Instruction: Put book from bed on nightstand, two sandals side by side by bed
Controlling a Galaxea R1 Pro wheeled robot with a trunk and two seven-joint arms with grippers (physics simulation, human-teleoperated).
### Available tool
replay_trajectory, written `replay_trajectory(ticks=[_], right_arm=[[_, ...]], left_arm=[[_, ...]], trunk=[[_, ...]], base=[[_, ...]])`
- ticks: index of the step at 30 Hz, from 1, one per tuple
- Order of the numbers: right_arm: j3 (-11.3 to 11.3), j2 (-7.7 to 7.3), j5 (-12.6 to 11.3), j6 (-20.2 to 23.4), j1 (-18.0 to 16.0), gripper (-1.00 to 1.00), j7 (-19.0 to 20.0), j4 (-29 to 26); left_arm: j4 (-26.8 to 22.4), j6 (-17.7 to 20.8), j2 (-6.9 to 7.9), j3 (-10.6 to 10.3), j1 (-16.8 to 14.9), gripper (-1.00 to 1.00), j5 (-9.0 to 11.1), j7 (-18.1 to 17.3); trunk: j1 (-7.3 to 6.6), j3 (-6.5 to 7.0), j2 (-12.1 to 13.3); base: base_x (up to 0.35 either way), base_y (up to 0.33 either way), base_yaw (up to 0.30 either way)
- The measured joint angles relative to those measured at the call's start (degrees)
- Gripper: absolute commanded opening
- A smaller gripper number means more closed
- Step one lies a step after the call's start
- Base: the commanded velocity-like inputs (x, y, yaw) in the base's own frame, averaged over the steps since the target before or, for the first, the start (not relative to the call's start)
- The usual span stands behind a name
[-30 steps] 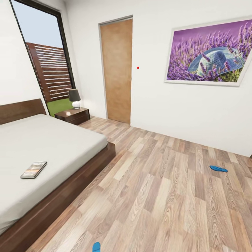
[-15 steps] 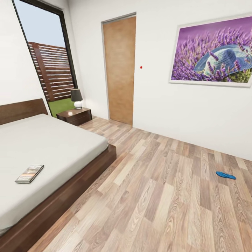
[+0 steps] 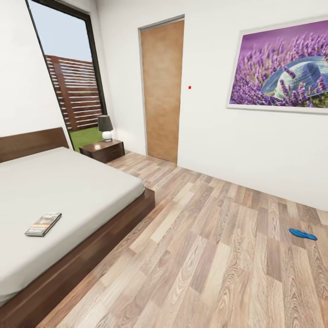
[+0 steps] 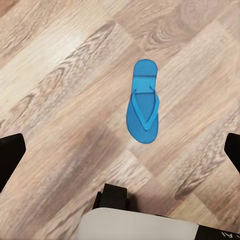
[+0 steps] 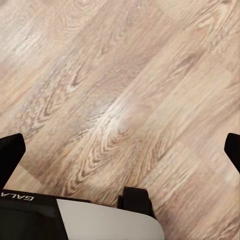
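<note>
Book [image 3: 43,223] lies on bed [image 3: 73,191]; both hands [image 4: 120,150] [image 5: 120,150] spread apart above floor.

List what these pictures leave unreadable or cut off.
- Book on the bed, head view: its cover lettering is too small to read.
- Wall picture, head view: cut off by the frame's right edge.
- Nightstand, head view: the bed corner hides its lower front.
- Left claw and right claw, wrist views: the fingers are cut by the frame sides, wide apart.
</note>
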Motion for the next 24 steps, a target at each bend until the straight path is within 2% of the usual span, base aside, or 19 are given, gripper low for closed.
replay_trajectory(ticks=[16, 24], right_arm=[[0.0, 0.03, 0.0, 0.0, 0.0, 1.00, 0.0, 0.0], [0.0, -0.04, 0.0, 0.0, 0.0, 1.00, 0.1, 0.0]], left_arm=[[0.0, 0.0, 0.00, 0.0, 0.0, 1.00, 0.0, 0.0], [0.0, 0.0, 0.00, 0.0, 0.0, 1.00, 0.0, 0.0]], trunk=[[0.00, -0.01, 0.0], [0.00, -0.03, 0.0]], base=[[0.002, -0.003, 0.234], [0.008, -0.004, 0.104]])
